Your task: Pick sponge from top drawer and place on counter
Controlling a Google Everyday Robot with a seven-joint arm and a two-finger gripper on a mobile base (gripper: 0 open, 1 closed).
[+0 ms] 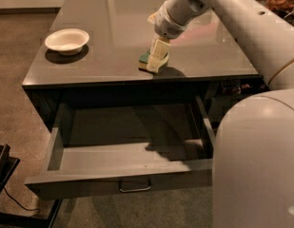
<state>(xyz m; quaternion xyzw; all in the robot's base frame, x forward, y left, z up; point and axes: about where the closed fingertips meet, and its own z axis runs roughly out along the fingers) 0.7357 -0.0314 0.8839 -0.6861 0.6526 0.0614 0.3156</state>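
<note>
Open just above the sponge point(143, 59) on the desk point(113, 37), the hand point(155, 65) seems to need only to pull away, the drawer point(89, 177) standing open and empty.

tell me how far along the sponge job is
Nearly done. The sponge rests on the counter near its front edge, and the top drawer stands open with its visible inside bare. In hand: nothing, the gripper is open just above the sponge. Left, probably: pulling away.
</note>
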